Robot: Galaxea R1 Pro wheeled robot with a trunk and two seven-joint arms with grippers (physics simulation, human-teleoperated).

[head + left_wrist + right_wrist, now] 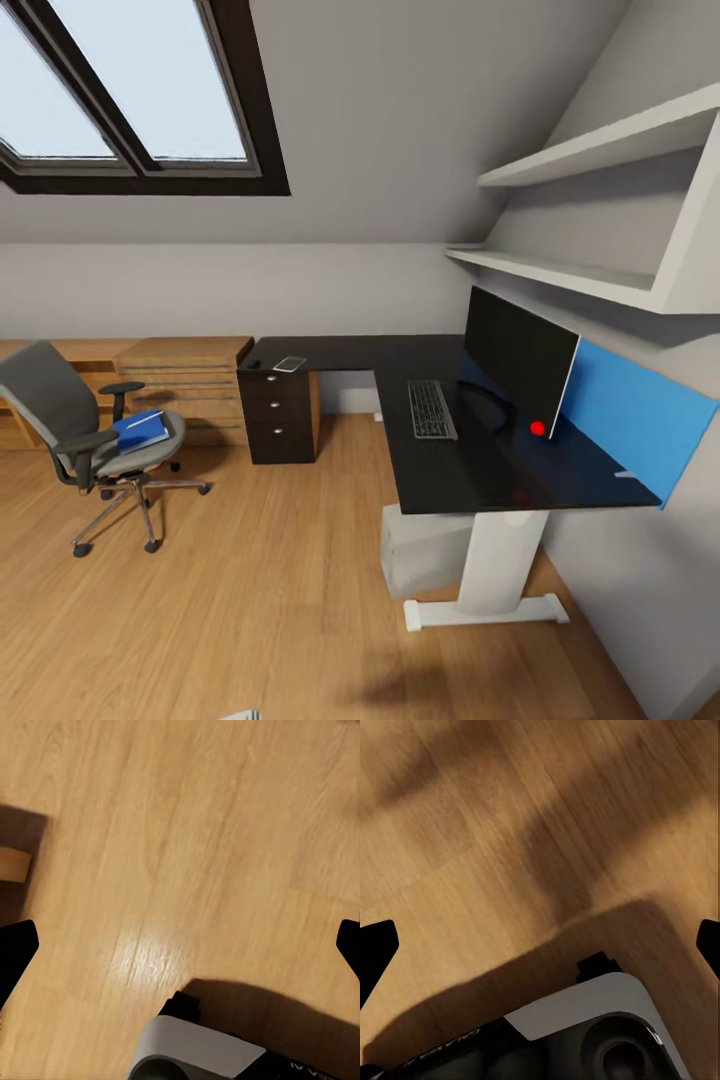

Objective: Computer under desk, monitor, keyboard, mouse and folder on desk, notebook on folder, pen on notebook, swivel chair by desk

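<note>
Left gripper (180, 945) spread wide above bare wood floor (187, 832), no legible writing.

you're looking into an attic room: a dark-framed skylight (130, 90) in the sloped grey ceiling, pale daylight, warm wood plank floor (250, 620), a light wood dresser (190, 385) against the low wall, two white shelves (600, 215) at right.

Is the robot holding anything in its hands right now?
No, nothing. The left gripper and right gripper are both open, with only bare wood floor between their fingertips.
</note>
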